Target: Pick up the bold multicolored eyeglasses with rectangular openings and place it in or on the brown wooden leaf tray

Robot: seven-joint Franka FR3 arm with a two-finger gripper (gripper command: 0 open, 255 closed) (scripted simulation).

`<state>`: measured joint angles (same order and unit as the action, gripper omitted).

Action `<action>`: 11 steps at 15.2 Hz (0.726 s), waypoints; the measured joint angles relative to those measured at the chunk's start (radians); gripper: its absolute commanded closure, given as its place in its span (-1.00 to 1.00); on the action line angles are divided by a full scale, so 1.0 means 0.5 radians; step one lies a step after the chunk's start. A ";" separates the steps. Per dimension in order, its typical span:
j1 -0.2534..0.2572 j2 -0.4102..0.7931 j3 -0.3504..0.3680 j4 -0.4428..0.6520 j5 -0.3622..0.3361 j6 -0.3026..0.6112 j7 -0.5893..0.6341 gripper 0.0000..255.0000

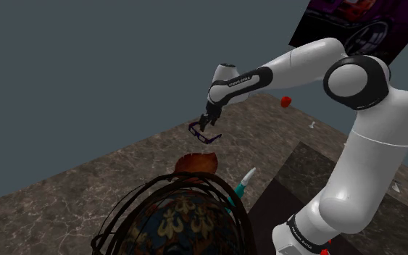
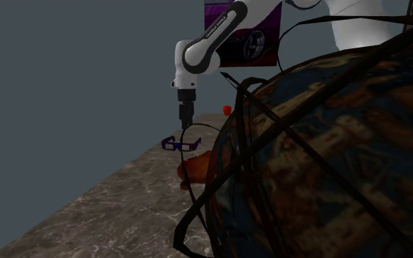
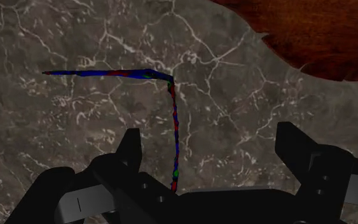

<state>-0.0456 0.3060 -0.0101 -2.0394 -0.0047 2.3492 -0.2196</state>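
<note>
The black claw [image 1: 209, 122] hangs released, fingers spread and gripping nothing, just above the blue-and-red eyeglasses [image 1: 204, 133]. The eyeglasses appear to rest on the marbled tabletop [image 1: 86, 188], near the brown leaf tray [image 1: 195, 163] but apart from it. They look light, thin, fragile and probably slippery. Closing gently across one side arm seems safest.
</note>
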 measured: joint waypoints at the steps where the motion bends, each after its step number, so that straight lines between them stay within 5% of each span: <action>1: -0.001 0.092 -0.001 0.085 -0.002 0.007 -0.003 -1.00; 6: -0.025 0.449 -0.011 0.381 -0.012 0.068 -0.043 -1.00; 11: -0.014 0.586 -0.009 0.450 -0.015 0.136 -0.030 -1.00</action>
<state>-0.0528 0.5991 -0.0145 -1.8146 -0.0120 2.4173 -0.2347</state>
